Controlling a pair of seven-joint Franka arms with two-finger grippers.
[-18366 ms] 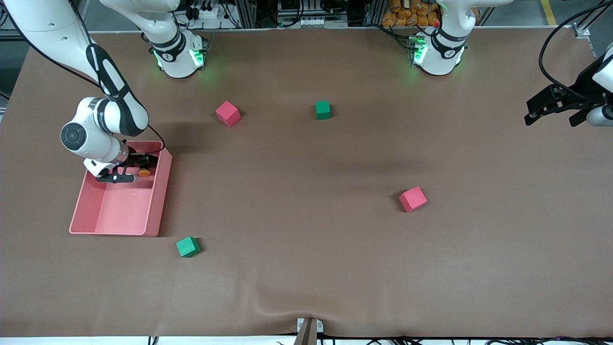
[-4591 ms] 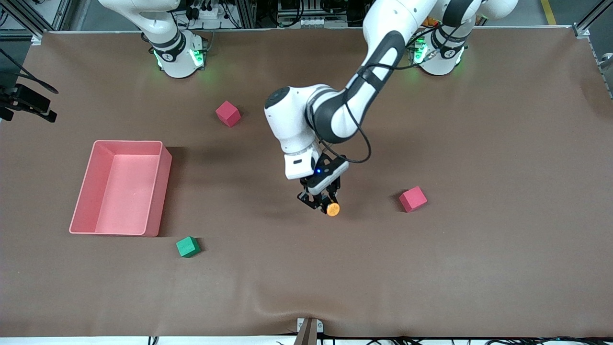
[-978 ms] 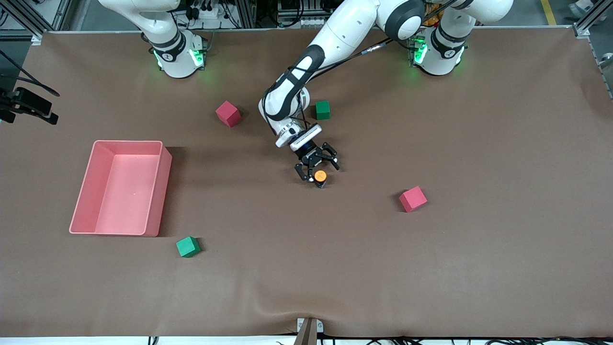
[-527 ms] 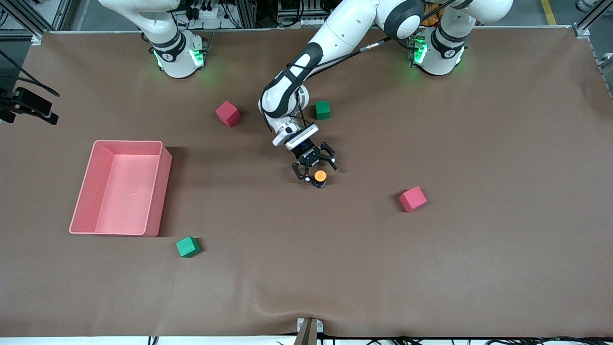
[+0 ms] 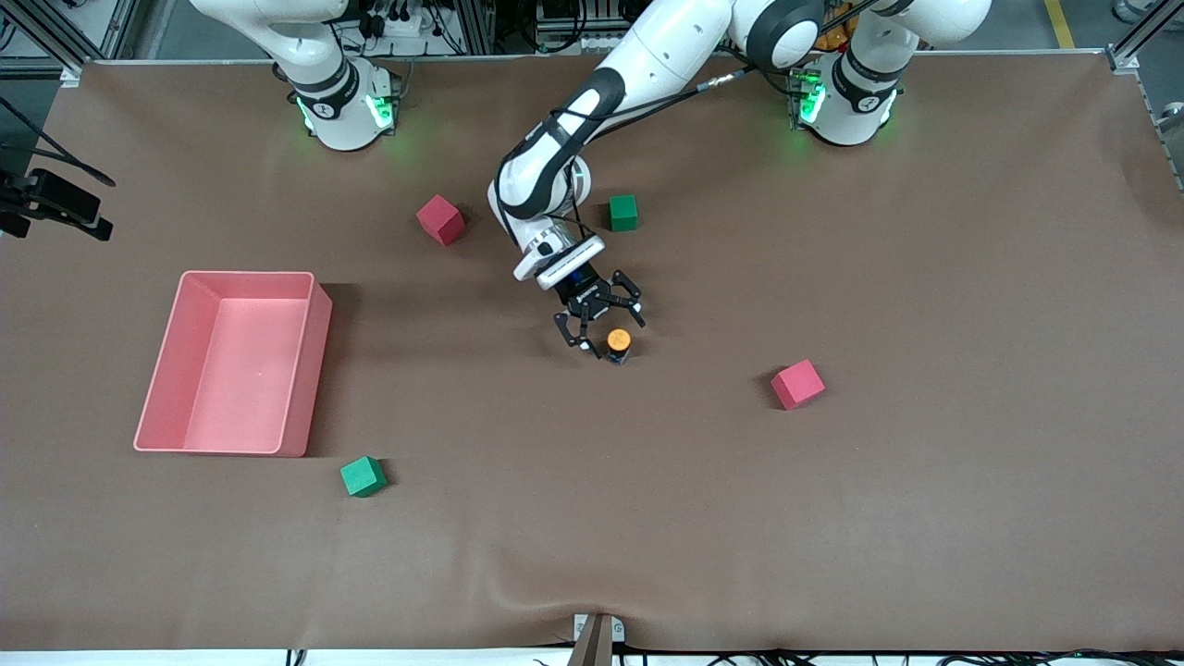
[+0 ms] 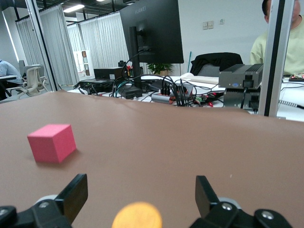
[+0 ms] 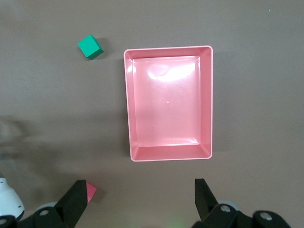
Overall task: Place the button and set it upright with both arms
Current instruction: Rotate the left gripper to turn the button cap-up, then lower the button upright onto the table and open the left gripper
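Since a moment ago, my left gripper [image 5: 598, 323] has backed slightly off the button [image 5: 618, 342], fingers spread wide, holding nothing. It stands upright mid-table, touching neither finger; withdrawing crooked could topple it. My right gripper [image 7: 142, 202] waits open above the pink tray [image 7: 205, 99].

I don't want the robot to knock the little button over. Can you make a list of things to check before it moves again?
1. Button standing with its orange cap up on the table: ok.
2. Left gripper open, fingers apart around the button, not squeezing: ok.
3. Fingers not touching the button: ok.
4. Cubes well away from the button; the nearest are the green cube and the pink cube: ok.
5. Right gripper open, holding nothing, waiting high over the pink tray: ok.
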